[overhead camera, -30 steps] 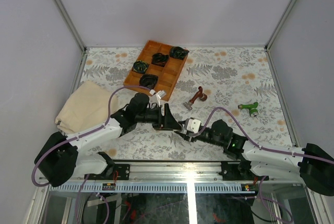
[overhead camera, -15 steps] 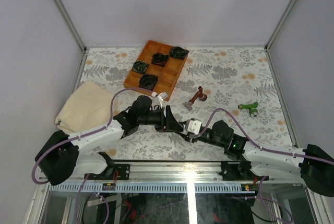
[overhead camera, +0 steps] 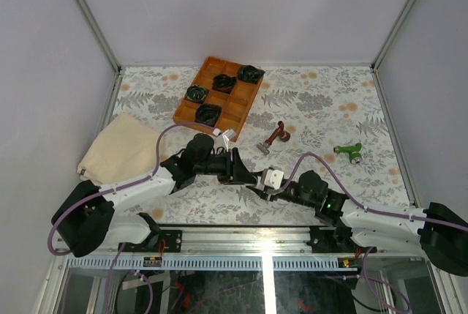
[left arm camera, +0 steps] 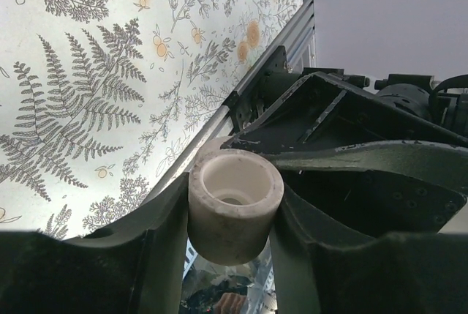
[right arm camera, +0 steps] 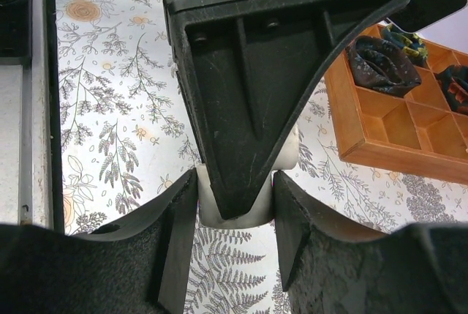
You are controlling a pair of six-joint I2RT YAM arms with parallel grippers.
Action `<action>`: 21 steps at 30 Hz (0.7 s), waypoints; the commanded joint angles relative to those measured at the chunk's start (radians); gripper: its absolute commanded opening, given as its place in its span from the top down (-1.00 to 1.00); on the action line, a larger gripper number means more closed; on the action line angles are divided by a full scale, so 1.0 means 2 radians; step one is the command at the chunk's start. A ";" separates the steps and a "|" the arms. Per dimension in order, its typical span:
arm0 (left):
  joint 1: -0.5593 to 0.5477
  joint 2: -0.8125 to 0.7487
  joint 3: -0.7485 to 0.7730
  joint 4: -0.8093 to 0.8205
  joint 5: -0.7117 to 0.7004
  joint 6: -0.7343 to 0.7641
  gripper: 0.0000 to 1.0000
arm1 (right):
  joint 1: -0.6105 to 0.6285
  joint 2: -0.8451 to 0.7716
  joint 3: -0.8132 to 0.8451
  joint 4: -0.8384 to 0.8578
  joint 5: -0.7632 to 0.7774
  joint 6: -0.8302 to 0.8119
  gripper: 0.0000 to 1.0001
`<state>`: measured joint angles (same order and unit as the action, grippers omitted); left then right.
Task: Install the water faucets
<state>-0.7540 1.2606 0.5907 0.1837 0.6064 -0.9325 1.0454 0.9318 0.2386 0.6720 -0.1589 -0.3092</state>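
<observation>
Both grippers meet near the table's front middle on one white pipe fitting (overhead camera: 273, 177). My left gripper (left arm camera: 232, 215) is shut on the fitting's open round socket (left arm camera: 235, 200). My right gripper (right arm camera: 235, 211) is shut on the same fitting (right arm camera: 207, 208), with a black left finger (right arm camera: 248, 109) crossing in front of it. From above, the left gripper (overhead camera: 248, 173) and right gripper (overhead camera: 265, 182) touch tip to tip. The dark red-brown faucet (overhead camera: 276, 137) lies on the table beyond them. The green faucet (overhead camera: 349, 151) lies further right. Neither faucet is touched.
A wooden tray (overhead camera: 245, 98) at the back holds several black-and-green coiled bundles (overhead camera: 209, 113); it also shows in the right wrist view (right arm camera: 380, 138). A small white piece (overhead camera: 225, 135) of my left wrist shows by the tray's near corner. A cream cloth (overhead camera: 121, 149) is at the left.
My left gripper has barely moved, but its jaws have closed onto the white fitting. The right arm has shifted only slightly.
</observation>
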 commanded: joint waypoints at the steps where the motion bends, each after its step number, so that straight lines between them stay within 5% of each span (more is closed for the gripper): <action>1: -0.001 0.003 0.017 0.021 0.015 0.018 0.85 | 0.002 -0.013 -0.001 0.064 0.020 0.019 0.11; 2: 0.000 0.001 0.016 0.019 0.009 0.019 0.98 | 0.002 -0.015 -0.001 0.065 0.033 0.032 -0.08; 6: 0.036 -0.024 0.002 0.000 -0.032 0.016 1.00 | 0.002 -0.039 0.021 0.015 0.189 0.133 -0.42; 10: 0.105 -0.057 -0.026 -0.009 -0.032 0.010 1.00 | -0.045 -0.050 0.101 -0.211 0.347 0.243 -0.79; 15: 0.123 -0.072 -0.011 -0.048 -0.029 0.046 1.00 | -0.298 -0.013 0.177 -0.430 0.293 0.388 -0.80; 18: 0.124 -0.080 -0.015 -0.044 -0.023 0.045 1.00 | -0.460 0.018 0.189 -0.462 0.220 0.395 -0.82; 21: 0.124 -0.092 -0.020 -0.040 -0.022 0.045 1.00 | -0.554 0.062 0.211 -0.468 0.163 0.393 -0.84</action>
<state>-0.5091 1.1172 0.5476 0.0917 0.5446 -0.8707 0.1337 0.9730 0.6006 -0.0914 0.3096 0.3874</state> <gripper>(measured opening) 0.400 0.913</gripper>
